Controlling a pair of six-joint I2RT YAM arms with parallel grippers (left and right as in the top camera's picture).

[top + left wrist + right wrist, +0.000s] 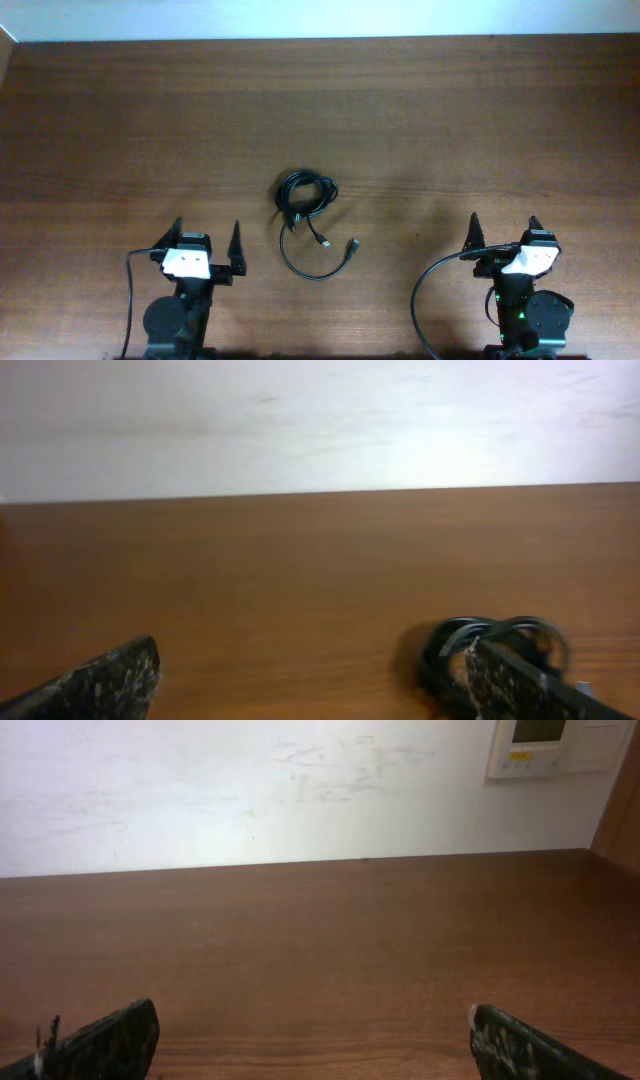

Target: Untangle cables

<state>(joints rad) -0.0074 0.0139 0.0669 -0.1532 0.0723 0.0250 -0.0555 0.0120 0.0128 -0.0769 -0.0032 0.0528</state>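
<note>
The cables (305, 205) lie knotted on the wooden table (450, 120), between and apart from the left gripper (208, 228) and the right gripper (504, 222), both spread wide and holding nothing, with a white wall (250, 790) behind.

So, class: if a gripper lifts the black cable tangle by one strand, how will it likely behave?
The cables look thin and lie in loose curls, so they would probably sag limply. The loops overlap, so one strand would likely drag the rest along. Lying flat on the table, they seem unlikely to roll.
</note>
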